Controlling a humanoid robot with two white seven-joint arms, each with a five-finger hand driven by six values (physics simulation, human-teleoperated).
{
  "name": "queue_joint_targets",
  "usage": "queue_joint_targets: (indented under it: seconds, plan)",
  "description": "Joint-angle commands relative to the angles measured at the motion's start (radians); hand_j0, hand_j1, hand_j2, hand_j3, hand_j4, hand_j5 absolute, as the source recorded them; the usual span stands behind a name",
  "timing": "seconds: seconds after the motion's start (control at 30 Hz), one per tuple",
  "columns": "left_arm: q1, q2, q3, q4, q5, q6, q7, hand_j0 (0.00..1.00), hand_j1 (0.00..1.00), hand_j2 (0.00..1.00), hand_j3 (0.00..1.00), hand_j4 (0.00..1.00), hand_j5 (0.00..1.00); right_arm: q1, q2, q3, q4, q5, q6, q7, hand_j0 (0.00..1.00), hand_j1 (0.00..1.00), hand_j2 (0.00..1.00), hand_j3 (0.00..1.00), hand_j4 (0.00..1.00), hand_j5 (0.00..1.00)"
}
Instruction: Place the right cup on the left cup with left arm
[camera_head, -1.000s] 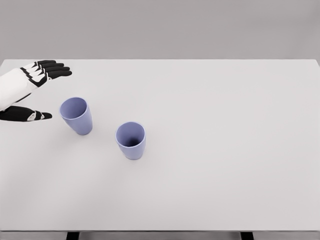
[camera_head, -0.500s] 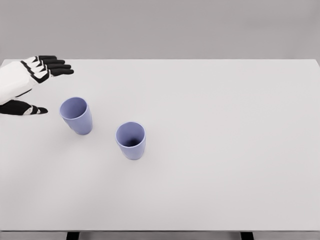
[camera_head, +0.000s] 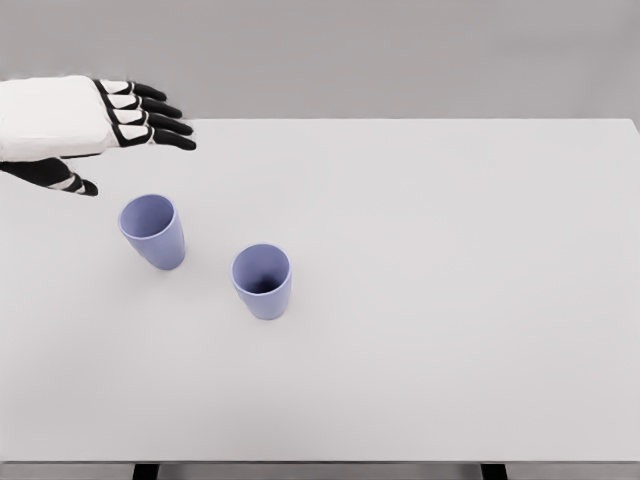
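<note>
Right cup (camera_head: 262, 281) is one of two cups on the white table (camera_head: 450, 300) — the other, the left cup (camera_head: 152, 231), stands up and to the left of it, near but clearly apart, with bare tabletop between them. Both are alike: plain lavender-blue tumblers without handles, wider at the rim than at the base, standing upright with their mouths open to the camera so that the darker inside wall shows. The right cup looks empty, its interior shaded deeper toward the bottom, and a faint soft shadow lies around its foot. It sits left of the table's middle, nearer the front edge than the left cup is.

One hand is in view — the left hand (camera_head: 85, 125), coming in from the picture's left edge on a white forearm. It hovers up and to the left of the left cup, well apart from the right cup and touching neither. Its black fingers (camera_head: 160, 122) are stretched out and slightly fanned, pointing right toward the far side of the table, while the thumb (camera_head: 62, 178) hangs lower, apart from them; the hand is released and grasps nothing. A grey wall runs behind the table's far edge.
</note>
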Motion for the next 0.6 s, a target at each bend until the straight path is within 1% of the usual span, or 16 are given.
queue_joint_targets:
  seconds: [0.0, 0.1, 0.2, 0.3, 0.37, 0.47, 0.53, 0.57]
  plan:
    - [0.003, -0.003, -0.088, -0.001, 0.012, 0.001, 0.0, 1.0, 1.0, 1.0, 1.0, 1.0, 1.0, 0.0, 0.0, 0.0, 0.0, 0.0, 0.0, 0.0, 1.0, 1.0, 1.0, 1.0, 1.0, 1.0]
    - [0.0, -0.02, -0.077, -0.002, 0.012, 0.001, 0.0, 1.0, 1.0, 1.0, 1.0, 1.0, 1.0, 0.0, 0.0, 0.0, 0.0, 0.0, 0.001, 0.0, 1.0, 1.0, 1.0, 1.0, 1.0, 1.0]
    - [0.009, -0.068, -0.079, -0.002, 0.013, 0.001, 0.0, 1.0, 1.0, 1.0, 1.0, 1.0, 1.0, 0.0, 0.0, 0.0, 0.0, 0.0, 0.0, 0.0, 1.0, 1.0, 1.0, 1.0, 1.0, 1.0]
    - [0.009, -0.14, -0.077, -0.002, 0.014, 0.001, 0.002, 1.0, 1.0, 1.0, 1.0, 1.0, 1.0, 0.0, 0.0, 0.0, 0.0, 0.0, 0.0, 0.0, 1.0, 1.0, 1.0, 1.0, 1.0, 1.0]
    - [0.009, -0.161, -0.079, -0.002, 0.014, 0.001, 0.0, 1.0, 1.0, 1.0, 1.0, 1.0, 1.0, 0.0, 0.0, 0.0, 0.0, 0.0, 0.0, 0.0, 1.0, 1.0, 1.0, 1.0, 1.0, 1.0]
    - [0.012, -0.167, -0.079, -0.002, 0.005, 0.001, -0.004, 1.0, 1.0, 1.0, 1.0, 1.0, 1.0, 0.0, 0.0, 0.0, 0.0, 0.0, 0.0, 0.0, 1.0, 1.0, 1.0, 1.0, 1.0, 1.0]
    - [0.029, -0.193, -0.077, -0.002, 0.002, 0.001, -0.01, 1.0, 1.0, 1.0, 1.0, 1.0, 1.0, 0.0, 0.0, 0.0, 0.0, 0.0, 0.0, 0.0, 1.0, 1.0, 1.0, 1.0, 1.0, 1.0]
    - [0.027, -0.209, -0.077, -0.002, -0.003, 0.001, -0.01, 1.0, 1.0, 1.0, 1.0, 1.0, 1.0, 0.0, 0.0, 0.0, 0.0, 0.0, 0.0, 0.0, 1.0, 1.0, 1.0, 1.0, 1.0, 1.0]
